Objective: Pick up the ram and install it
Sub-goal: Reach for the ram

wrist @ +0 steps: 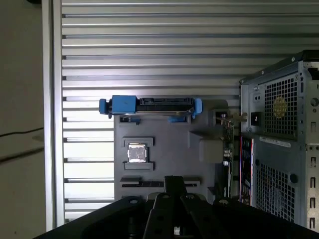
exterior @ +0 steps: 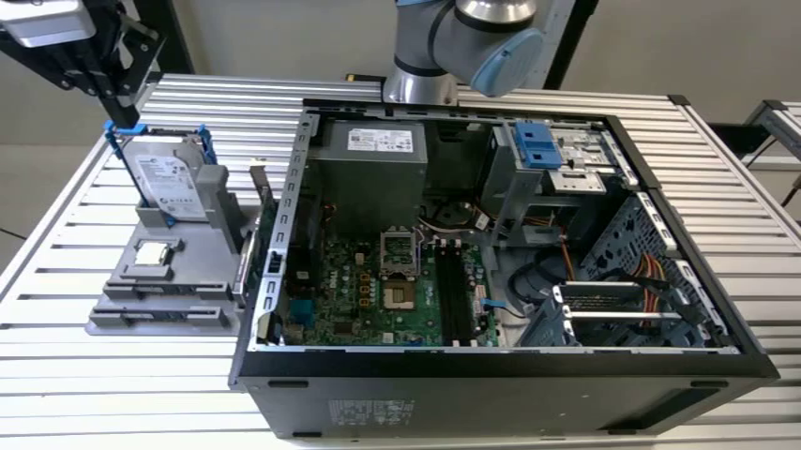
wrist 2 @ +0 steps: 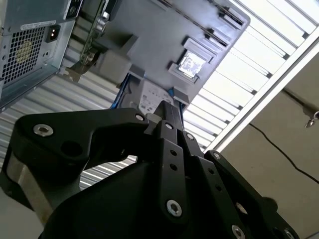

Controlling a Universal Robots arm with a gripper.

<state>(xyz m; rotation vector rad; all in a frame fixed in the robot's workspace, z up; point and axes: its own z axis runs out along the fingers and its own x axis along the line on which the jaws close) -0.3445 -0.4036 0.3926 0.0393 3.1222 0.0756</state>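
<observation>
At the upper left of the exterior view, the hand (exterior: 122,120), fingers pressed together with nothing between them, poised above a grey fixture (exterior: 126,281) on the slatted desk (exterior: 51,375). On that fixture, 1 blue-framed hard drive (exterior: 169,178) standing upright and 1 processor chip (exterior: 153,251) lying flat. Toward the lower left, apparently the ram (exterior: 163,316), on edge in the fixture's long slot, too thin to confirm, untouched by the hand. At centre, the open computer case (exterior: 501,361), with long black motherboard slots (exterior: 451,291) inside.

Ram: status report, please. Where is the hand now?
Hand above grey fixture. Ram likely the strip in fixture's slot, not yet picked. Upright hard drive close under hand.
</observation>
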